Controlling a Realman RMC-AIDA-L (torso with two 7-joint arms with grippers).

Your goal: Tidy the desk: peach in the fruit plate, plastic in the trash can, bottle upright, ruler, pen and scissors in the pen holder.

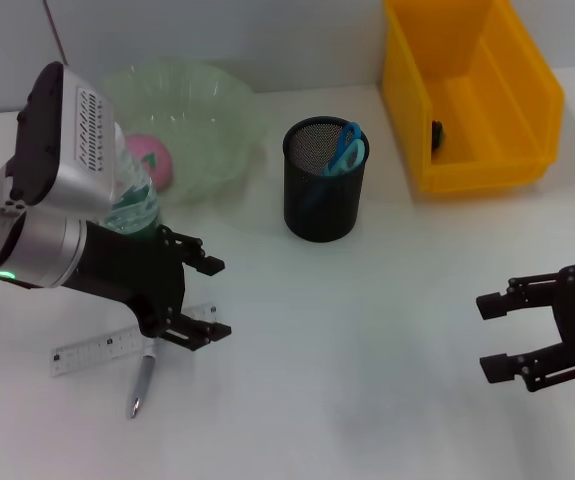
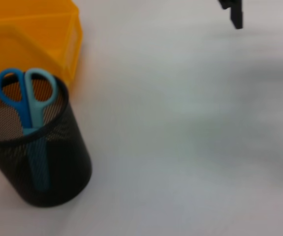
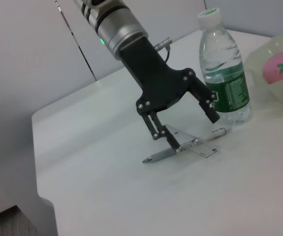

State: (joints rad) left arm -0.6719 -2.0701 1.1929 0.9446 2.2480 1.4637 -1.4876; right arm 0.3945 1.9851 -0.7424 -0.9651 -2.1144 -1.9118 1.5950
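My left gripper (image 1: pixel 205 298) is open just above the desk, one finger (image 3: pixel 172 143) low over the clear ruler (image 1: pixel 97 350) and the silver pen (image 1: pixel 142 383), which lie crossed. The water bottle (image 3: pixel 225 73) stands upright right behind that arm. A pink peach (image 1: pixel 152 160) sits in the pale green fruit plate (image 1: pixel 207 100). Blue scissors (image 2: pixel 25 96) stand in the black mesh pen holder (image 1: pixel 324 195). At the near right my right gripper (image 1: pixel 497 335) hangs open and holds nothing. I cannot make out the plastic.
The yellow trash can (image 1: pixel 472 90) stands at the back right with a small dark thing (image 1: pixel 435 131) inside. The desk's edge and a grey wall (image 3: pixel 43 59) lie beyond the left arm.
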